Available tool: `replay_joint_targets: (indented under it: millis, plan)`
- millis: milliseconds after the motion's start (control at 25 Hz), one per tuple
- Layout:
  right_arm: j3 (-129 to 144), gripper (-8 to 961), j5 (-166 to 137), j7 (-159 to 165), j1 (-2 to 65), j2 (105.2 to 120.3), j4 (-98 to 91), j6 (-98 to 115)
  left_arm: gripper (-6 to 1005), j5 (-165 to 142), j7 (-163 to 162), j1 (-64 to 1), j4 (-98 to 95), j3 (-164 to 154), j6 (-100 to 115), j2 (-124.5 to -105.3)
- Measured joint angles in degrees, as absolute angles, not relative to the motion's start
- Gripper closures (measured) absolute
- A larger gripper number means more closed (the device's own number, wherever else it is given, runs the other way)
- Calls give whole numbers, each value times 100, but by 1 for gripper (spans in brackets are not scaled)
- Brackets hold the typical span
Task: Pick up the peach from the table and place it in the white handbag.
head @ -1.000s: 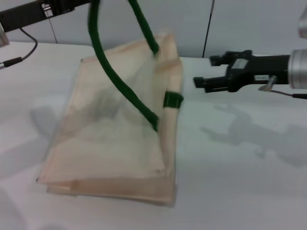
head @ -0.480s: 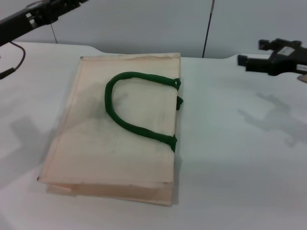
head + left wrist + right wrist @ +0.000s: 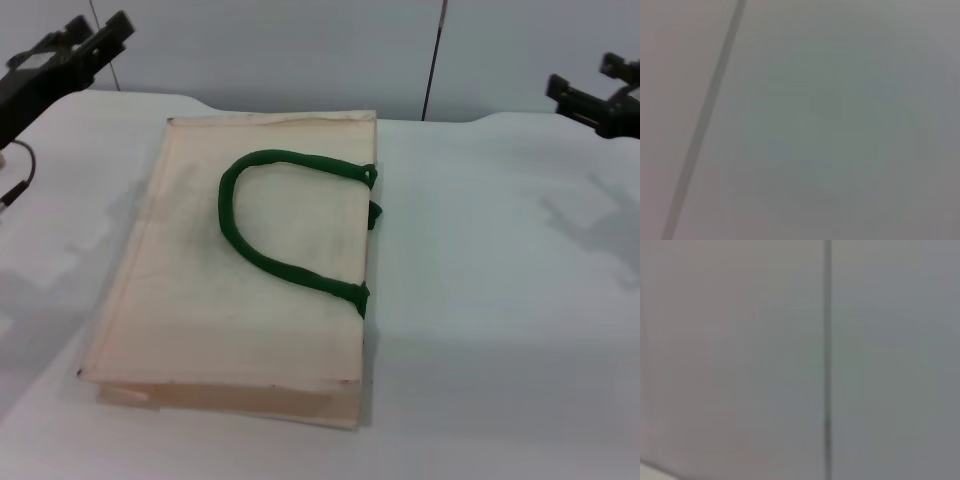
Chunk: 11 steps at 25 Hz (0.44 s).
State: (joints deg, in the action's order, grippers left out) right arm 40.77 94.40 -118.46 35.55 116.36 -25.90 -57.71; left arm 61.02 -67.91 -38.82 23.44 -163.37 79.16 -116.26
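The white handbag (image 3: 200, 300) lies flat on the white table (image 3: 500, 320), with a dark green strap handle (image 3: 237, 235) resting looped on top of it. The peach is not in view. My left gripper (image 3: 100, 24) is up at the far left, away from the bag, open and empty. My right gripper (image 3: 581, 76) is up at the far right edge, open and empty. Both wrist views show only a grey wall with a dark seam.
A grey wall (image 3: 300, 50) with a dark vertical seam (image 3: 435, 60) stands behind the table. A black cable (image 3: 15, 185) hangs by the left arm. Bare tabletop lies right of the bag.
The left gripper let go of the green handle, and the bag dropped flat. Both arms have pulled outward to the picture's edges.
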Motion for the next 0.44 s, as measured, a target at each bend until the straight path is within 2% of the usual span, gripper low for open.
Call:
replay_joint_targets:
  millis: [440]
  plan:
    - [3708, 62, 12389, -15298, 3615, 11656, -721, -5606, 254, 7763, -3803, -3378, 839, -16333, 7066, -11640]
